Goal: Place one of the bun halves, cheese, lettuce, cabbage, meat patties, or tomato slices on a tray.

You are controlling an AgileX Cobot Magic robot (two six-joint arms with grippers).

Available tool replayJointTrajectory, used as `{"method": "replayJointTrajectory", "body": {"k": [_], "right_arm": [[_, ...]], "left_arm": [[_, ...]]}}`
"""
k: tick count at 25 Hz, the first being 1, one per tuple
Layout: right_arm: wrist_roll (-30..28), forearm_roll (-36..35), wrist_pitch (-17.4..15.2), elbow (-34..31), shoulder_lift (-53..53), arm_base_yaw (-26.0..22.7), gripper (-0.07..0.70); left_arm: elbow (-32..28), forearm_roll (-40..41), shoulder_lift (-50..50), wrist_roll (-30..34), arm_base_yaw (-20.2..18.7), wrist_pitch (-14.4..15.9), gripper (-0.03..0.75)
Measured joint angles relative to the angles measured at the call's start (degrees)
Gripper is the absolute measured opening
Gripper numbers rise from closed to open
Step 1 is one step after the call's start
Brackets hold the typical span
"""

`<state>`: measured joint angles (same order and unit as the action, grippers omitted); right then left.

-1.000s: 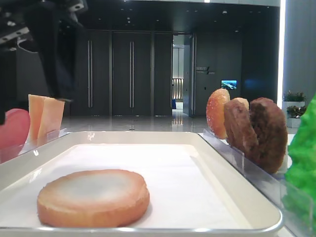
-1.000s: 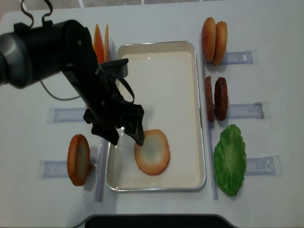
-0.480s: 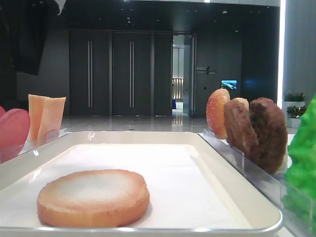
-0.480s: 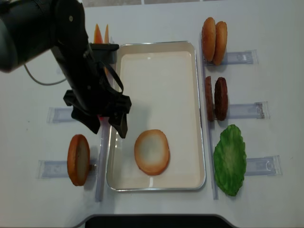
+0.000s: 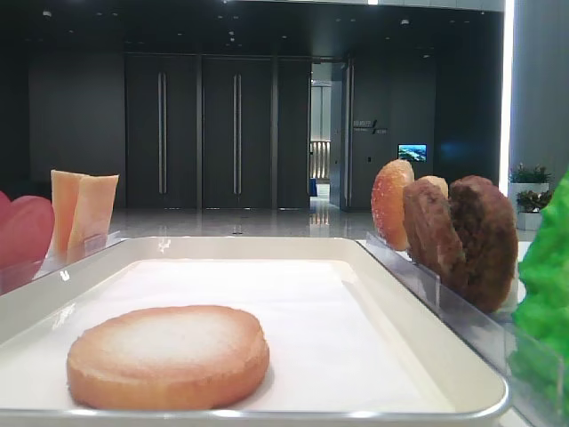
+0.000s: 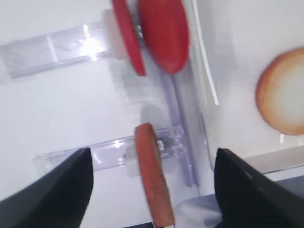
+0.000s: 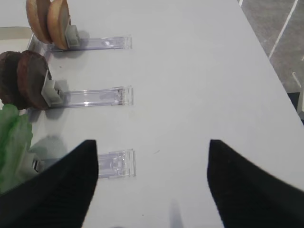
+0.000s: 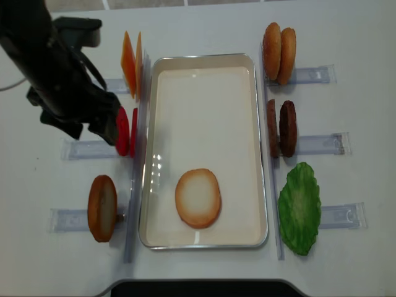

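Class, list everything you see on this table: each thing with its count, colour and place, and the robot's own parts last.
Tray: one, cream-white, centre.
Bun halves: four, golden; one flat in the tray, one upright front left, two upright far right.
Cheese: two slices, pale orange, far left.
Tomato slices: two, red, left of tray.
Patties: two, dark brown, right of tray.
Lettuce: one, green, front right.
Racks: six, clear.
Left hand: black, open, above the tomato rack.
Right hand: black, open, over bare table.
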<state>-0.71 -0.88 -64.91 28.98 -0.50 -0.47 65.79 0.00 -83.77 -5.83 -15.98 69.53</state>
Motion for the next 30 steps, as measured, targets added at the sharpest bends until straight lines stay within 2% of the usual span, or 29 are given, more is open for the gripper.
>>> {"method": "replayJointTrajectory", "body": {"k": [7,11,17,30], "right_arm": [[0.0,0.0,0.0,0.0,0.0,0.0,0.467],[0.0,0.0,0.0,0.0,0.0,0.0,0.467],[0.0,0.0,0.0,0.0,0.0,0.0,0.466],[0.0,0.0,0.0,0.0,0.0,0.0,0.466]], "left_arm": [[0.0,1.9,4.9,4.9,12.1,0.3,0.601],[0.0,2.6,6.2,6.3,15.6,0.4,0.601],[-2.3,2.9,11.6,6.4,16.0,0.4,0.583],[-20.8,0.8,44.2,6.4,16.0,1.6,0.559]]}}
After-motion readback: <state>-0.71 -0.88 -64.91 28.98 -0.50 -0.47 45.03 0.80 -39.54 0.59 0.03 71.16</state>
